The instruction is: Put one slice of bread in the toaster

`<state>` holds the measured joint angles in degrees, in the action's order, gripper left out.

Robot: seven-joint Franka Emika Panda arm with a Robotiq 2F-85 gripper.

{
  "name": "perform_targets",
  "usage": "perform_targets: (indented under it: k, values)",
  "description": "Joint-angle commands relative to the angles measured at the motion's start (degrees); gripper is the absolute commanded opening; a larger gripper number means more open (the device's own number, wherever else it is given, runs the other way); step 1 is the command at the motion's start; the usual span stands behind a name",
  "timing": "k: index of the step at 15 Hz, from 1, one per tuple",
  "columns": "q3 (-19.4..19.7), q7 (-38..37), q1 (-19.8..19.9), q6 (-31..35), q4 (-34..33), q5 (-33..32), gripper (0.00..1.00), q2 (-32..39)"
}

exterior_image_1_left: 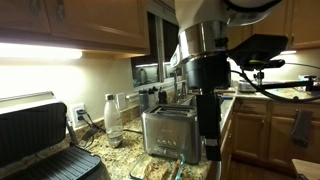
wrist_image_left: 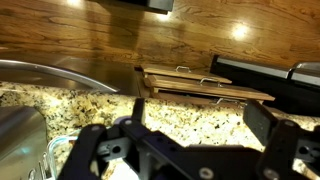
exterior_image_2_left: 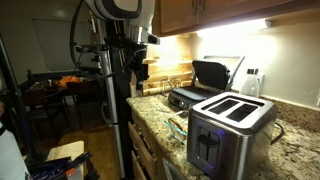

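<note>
Fingers: the gripper (wrist_image_left: 180, 135) holds its two dark fingers (wrist_image_left: 92, 148) spread as wide as they go. Nothing sits between them and nothing is touched, and speckled stone shows through the gap.
Gripper position: in an exterior view the gripper (exterior_image_1_left: 211, 150) hangs above the bench top, near the toaster but apart from it.
Toaster: the brushed-steel toaster (exterior_image_2_left: 230, 128), with two slots on top, stands on the granite bench (exterior_image_2_left: 292, 140) close to its front edge.
Slice of bread: it lies on the glass dish in front of the toaster.
Grill press: the black grill press (exterior_image_2_left: 205, 80) sits by the bench's back edge with its lid raised.
Bottle: a clear bottle (exterior_image_1_left: 113, 115) with a dark grey cap stands upright near the back edge.
Cutting boards: wooden cutting boards (wrist_image_left: 205, 88) are stacked at the back edge.
Writing: no brand or label is large enough to read.
</note>
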<state>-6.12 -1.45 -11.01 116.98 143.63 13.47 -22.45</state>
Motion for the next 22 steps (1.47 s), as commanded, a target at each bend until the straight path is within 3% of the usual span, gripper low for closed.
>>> perform_targets:
  k: [1, 15, 22]
  values:
    - [-1.31, -3.81, 1.3, 2.2, -0.74, -0.23, 1.0, 2.07]
    - [-2.21, -14.7, 1.68, 16.12, -0.78, 1.21, 1.0, 12.82]
    - [-2.04, -24.61, 3.31, 22.15, -0.08, -0.45, 1.0, 14.36]
